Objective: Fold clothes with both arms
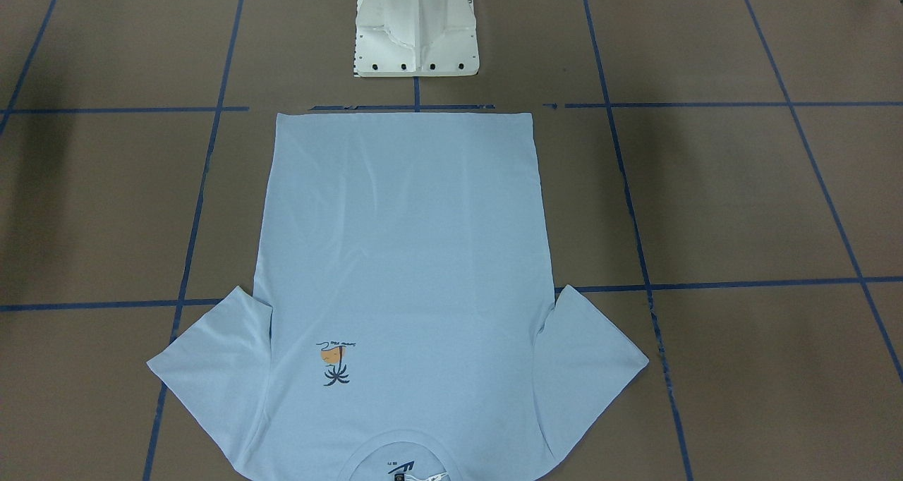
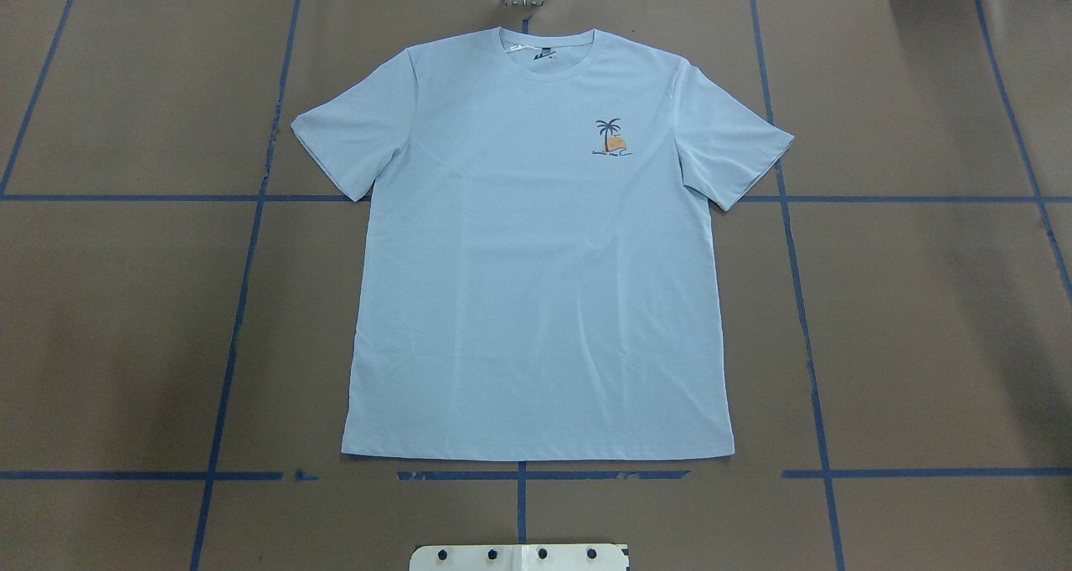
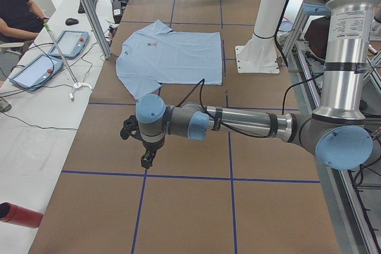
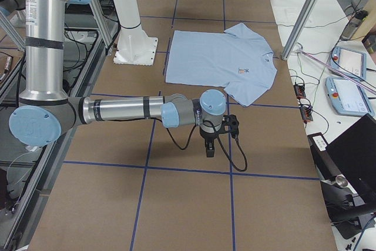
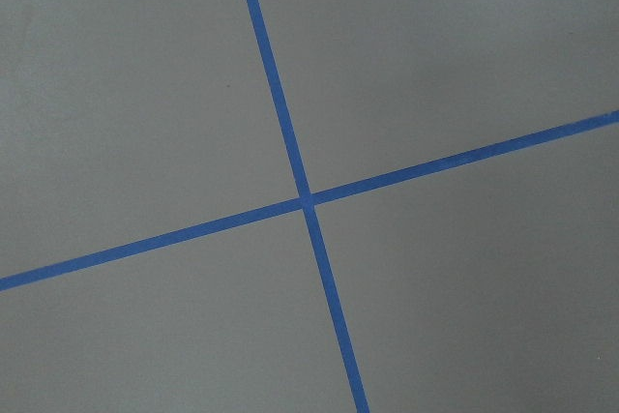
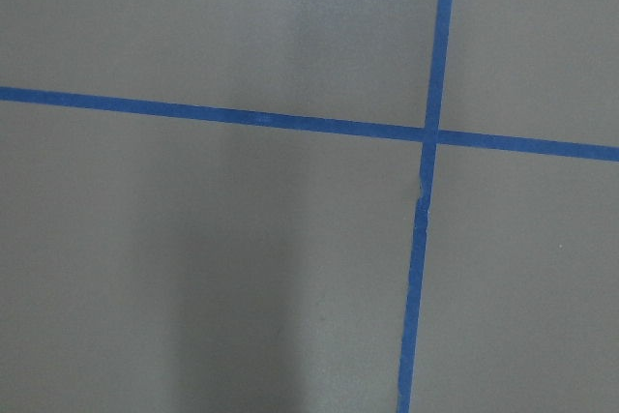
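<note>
The smooth light blue T-shirt (image 2: 536, 286) lay flat on the matte brown table (image 2: 921, 303). The left gripper (image 3: 145, 161) and right gripper (image 4: 210, 149) hung apart from it, their finger opening impossible to tell.

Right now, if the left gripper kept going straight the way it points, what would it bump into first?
The left gripper points down, so it would probably meet the brown table first, near a blue tape crossing, not the T-shirt. Its height above is unclear.

Robot lab, brown table (image 2: 921, 320) gridded with blue tape (image 2: 126, 197), white pedestal (image 1: 416, 37), metal posts (image 3: 89, 10), control tablets (image 3: 36, 71) on a side table (image 3: 36, 141)
</note>
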